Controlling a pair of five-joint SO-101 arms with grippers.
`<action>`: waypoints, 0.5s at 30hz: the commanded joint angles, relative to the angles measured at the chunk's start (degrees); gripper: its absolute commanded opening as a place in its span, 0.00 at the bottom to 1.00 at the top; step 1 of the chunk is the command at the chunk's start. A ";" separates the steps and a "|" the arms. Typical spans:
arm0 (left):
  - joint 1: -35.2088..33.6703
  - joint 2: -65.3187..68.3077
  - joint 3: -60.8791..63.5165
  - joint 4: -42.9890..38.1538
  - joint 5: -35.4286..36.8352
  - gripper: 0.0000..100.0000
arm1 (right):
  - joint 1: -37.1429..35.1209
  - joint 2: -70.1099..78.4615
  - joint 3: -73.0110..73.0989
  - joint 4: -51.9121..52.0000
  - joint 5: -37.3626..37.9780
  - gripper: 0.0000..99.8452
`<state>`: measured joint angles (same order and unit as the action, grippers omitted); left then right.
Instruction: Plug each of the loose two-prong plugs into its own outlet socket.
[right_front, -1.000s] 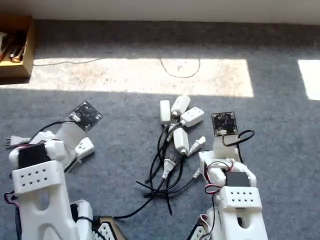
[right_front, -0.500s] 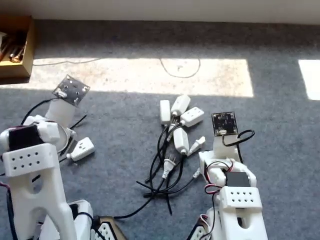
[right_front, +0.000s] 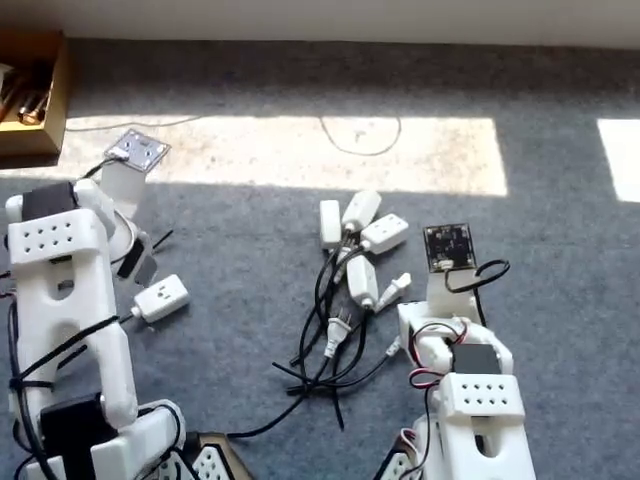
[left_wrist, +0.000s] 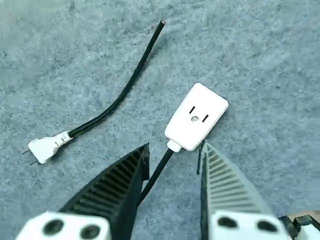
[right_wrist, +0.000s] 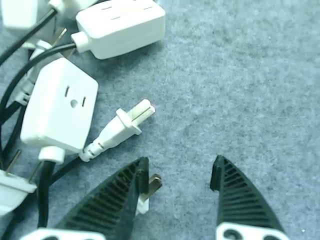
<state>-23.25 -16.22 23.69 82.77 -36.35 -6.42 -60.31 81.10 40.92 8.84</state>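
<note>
The job looks to be at the picking-up stage, with nothing gripped on either side. The left gripper (left_wrist: 174, 150) hangs over the grey carpet (left_wrist: 270, 60) with its jaws well apart and empty. Just ahead of its tips lies a white rectangular outlet socket on a black cord (left_wrist: 196, 116), face up, with the cord running back between the jaws. Near it but apart lies a small white two-prong plug with a short black lead (left_wrist: 44, 149), its prongs pointing away from the socket. The right gripper (right_wrist: 180, 164) is also spread wide and holds nothing. Beside one jaw lies a white flat-bladed plug on a black cord (right_wrist: 127, 122), next to a white square socket block (right_wrist: 59, 102). In the high view both belong to the tangle of white sockets and black cords (right_front: 360, 282) in the middle of the carpet; whether any pair there is already joined I cannot tell. As I judge it, the next move is for the left arm to go to the white outlet socket and bring its jaws to it. It would then line the slots up with the blades. The socket is loose, so it may slide unless it is steadied.
</note>
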 joint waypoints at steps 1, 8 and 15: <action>-0.75 -0.13 5.76 -6.51 0.09 0.17 | -0.31 -0.84 -0.31 -0.57 0.44 0.21; -0.40 -0.04 16.75 -14.68 -4.04 0.17 | -0.66 -0.92 1.10 -0.57 0.44 0.21; -0.22 -0.04 20.18 -16.88 -8.35 0.17 | -0.66 -0.92 1.10 -0.57 0.44 0.21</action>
<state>-23.25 -16.04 43.82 67.74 -43.82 -6.59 -60.31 82.42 40.92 8.84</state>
